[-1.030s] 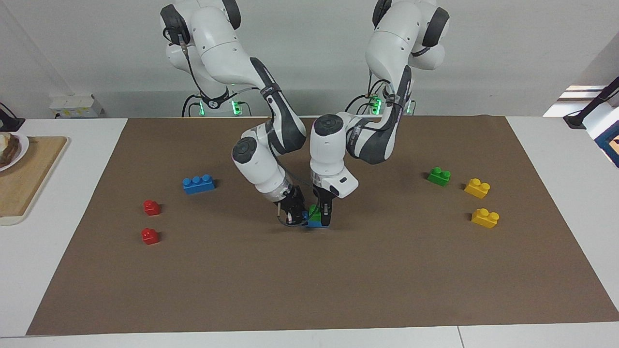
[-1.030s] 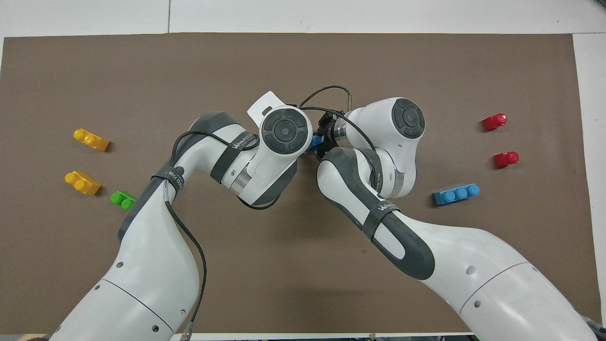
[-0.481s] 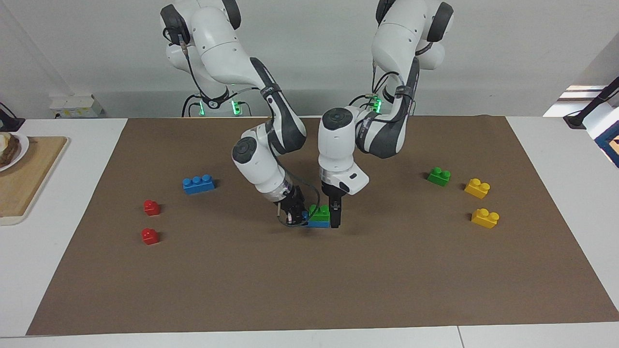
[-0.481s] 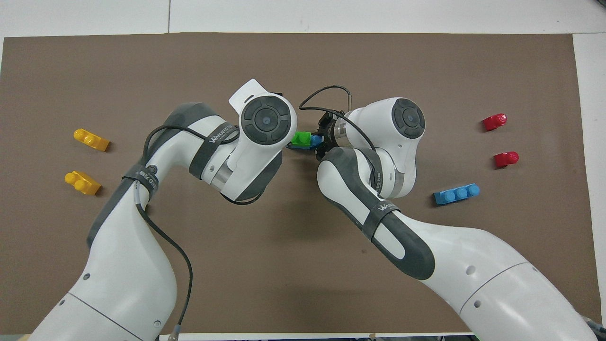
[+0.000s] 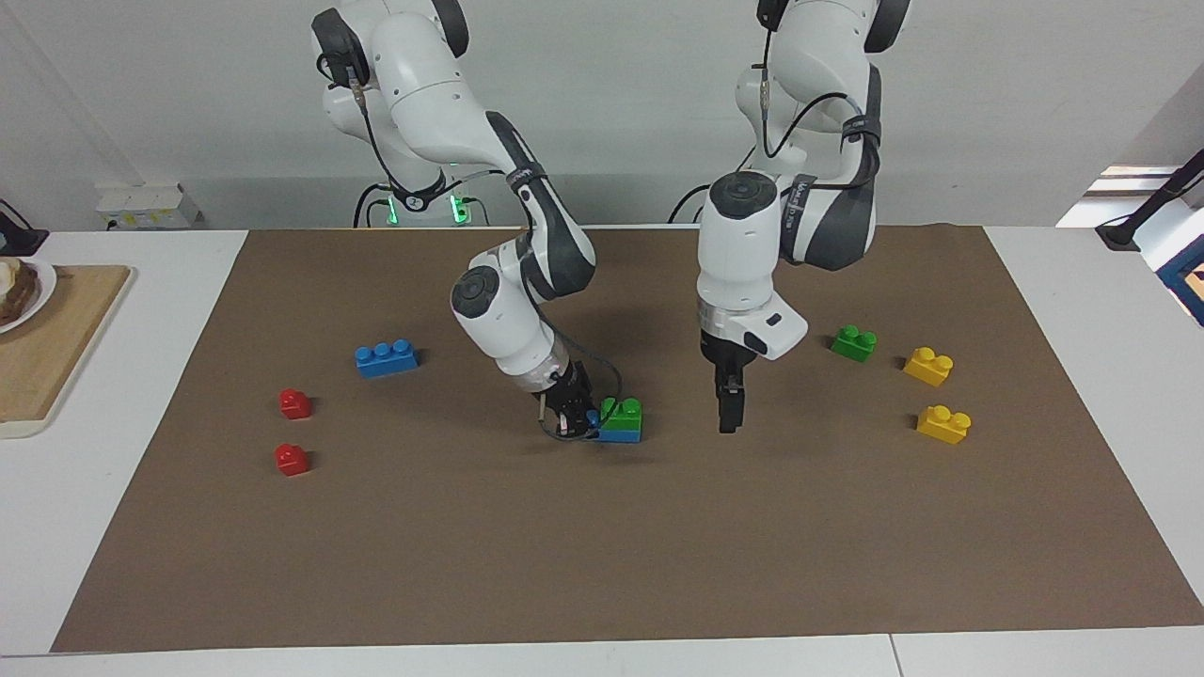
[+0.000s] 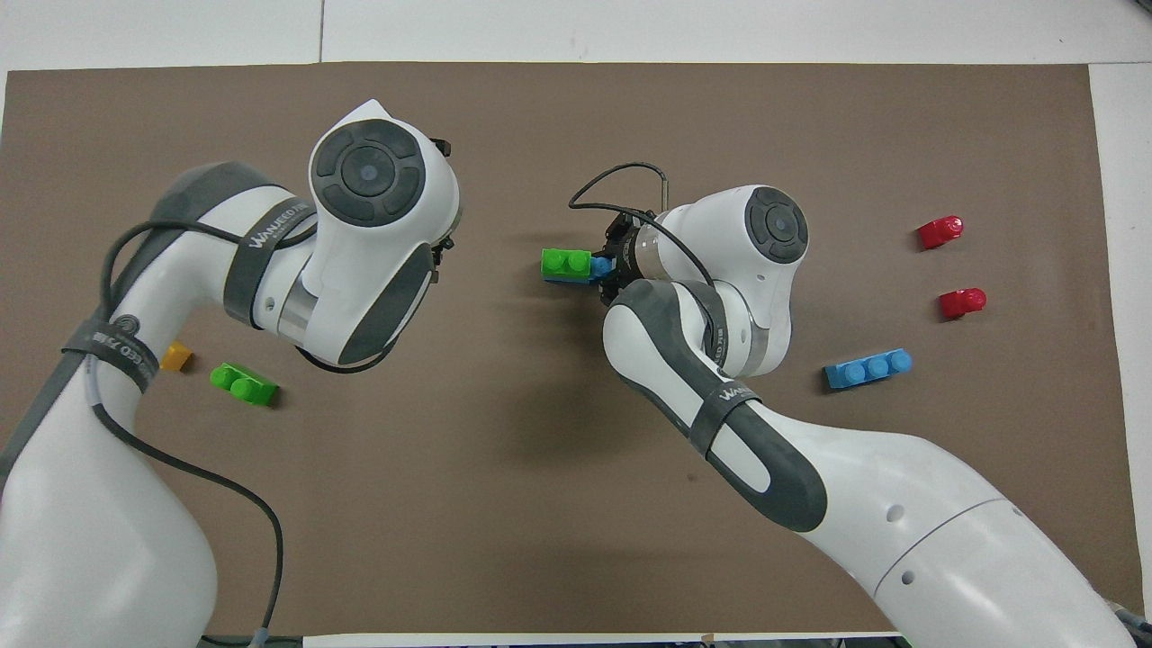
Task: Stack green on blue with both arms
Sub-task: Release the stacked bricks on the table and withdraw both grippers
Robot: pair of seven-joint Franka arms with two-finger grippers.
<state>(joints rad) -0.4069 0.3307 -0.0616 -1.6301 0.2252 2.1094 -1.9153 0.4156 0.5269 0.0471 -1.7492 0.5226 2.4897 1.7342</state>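
Green two-stud brick (image 5: pixel 622 413) sits stacked on the blue brick (image 5: pixel 621 433), mid-mat

Glossy, round-studded plastic; the right gripper (image 5: pixel 574 420) clamps the blue brick's end, while the left gripper (image 5: pixel 729 414) hangs empty, fingers apart, over matte brown mat (image 5: pixel 602 564) beside it

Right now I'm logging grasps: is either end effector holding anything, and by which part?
The right end effector grips the blue brick by its end, green brick on top. The left end effector holds nothing.

2 green bricks (image 5: pixel 622 411) (image 5: pixel 854 342), 2 blue bricks (image 5: pixel 387 358) (image 5: pixel 619 434), 2 yellow bricks (image 5: pixel 928 366) (image 5: pixel 943 423), 2 red bricks (image 5: pixel 295 403) (image 5: pixel 292 459), 2 arms (image 5: pixel 499 254) (image 5: pixel 781 226).
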